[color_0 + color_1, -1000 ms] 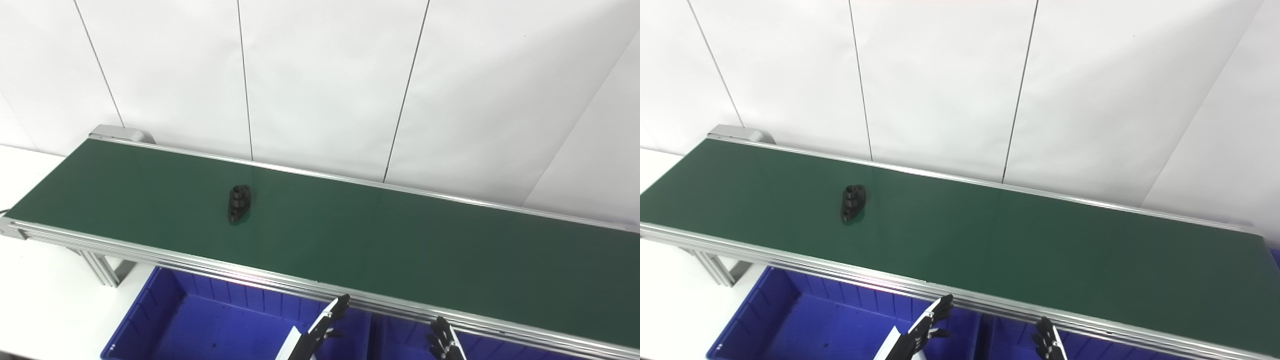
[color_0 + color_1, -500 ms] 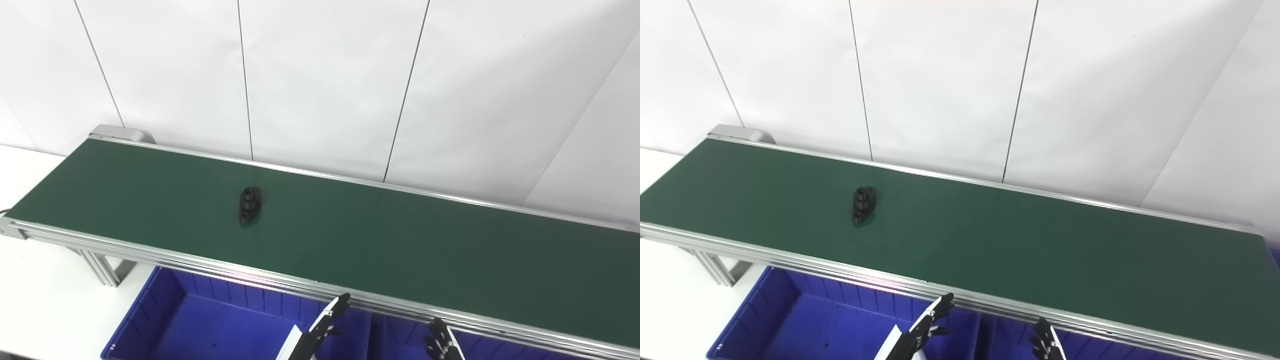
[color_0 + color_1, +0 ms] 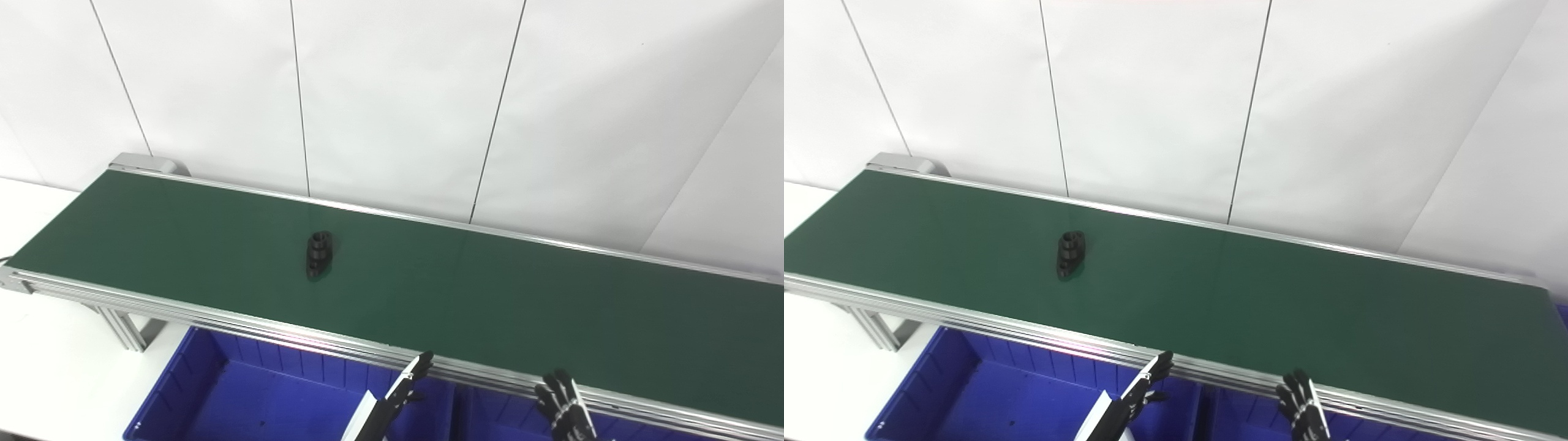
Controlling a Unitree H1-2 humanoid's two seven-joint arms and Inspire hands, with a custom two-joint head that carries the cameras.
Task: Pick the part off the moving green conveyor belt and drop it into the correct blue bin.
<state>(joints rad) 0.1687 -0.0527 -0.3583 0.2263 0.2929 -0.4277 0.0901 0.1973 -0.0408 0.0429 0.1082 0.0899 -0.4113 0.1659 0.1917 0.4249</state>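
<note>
Black flanged part (image 3: 318, 255) rides green belt (image 3: 490, 294); both hands empty, fingers spread.
Risk: left hand (image 3: 401, 392), right hand (image 3: 566, 407) wait at 6 o'clock over blue bins (image 3: 202, 392); mistimed reach misses.

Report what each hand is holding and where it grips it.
Nothing is held. The left hand and right hand are open, empty, over the blue bins; the black part lies alone on the belt.

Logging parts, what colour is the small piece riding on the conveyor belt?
Black; the small flanged part shows best in the left eye view.
</note>
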